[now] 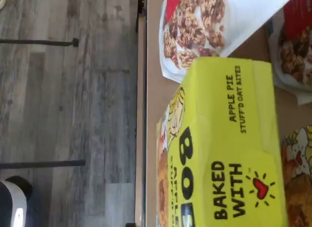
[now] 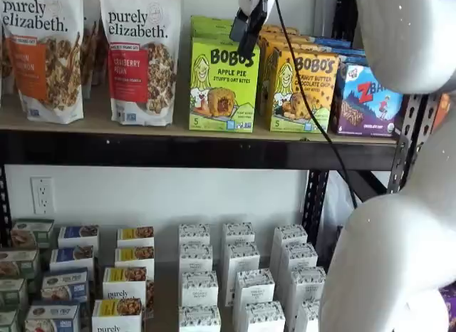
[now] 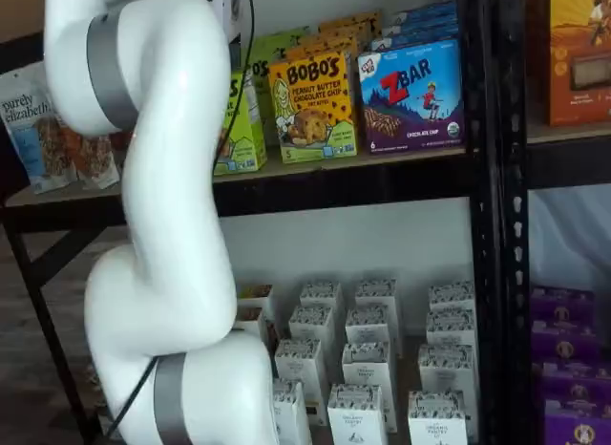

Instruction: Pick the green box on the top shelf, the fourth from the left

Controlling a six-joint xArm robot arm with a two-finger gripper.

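At the front edge of the top shelf (image 2: 178, 150), your green box (image 2: 223, 84) stands upright with its face out, squeezed between the cranberry pecan granola bag (image 2: 140, 58) and the yellow-orange Bobo's carton (image 2: 303, 90). That's why the end effector (image 2: 247, 29) points down, still out in front of the box, rather than coming from the side: neighbours sit close, so the top is the free way in, I'd guess. You can see its black fingers side-on in a shelf view, so the gap itself doesn't show, but the jaws stand fully apart and hold nothing. The wrist view looks straight down onto the box's top, but the lineup is still off.
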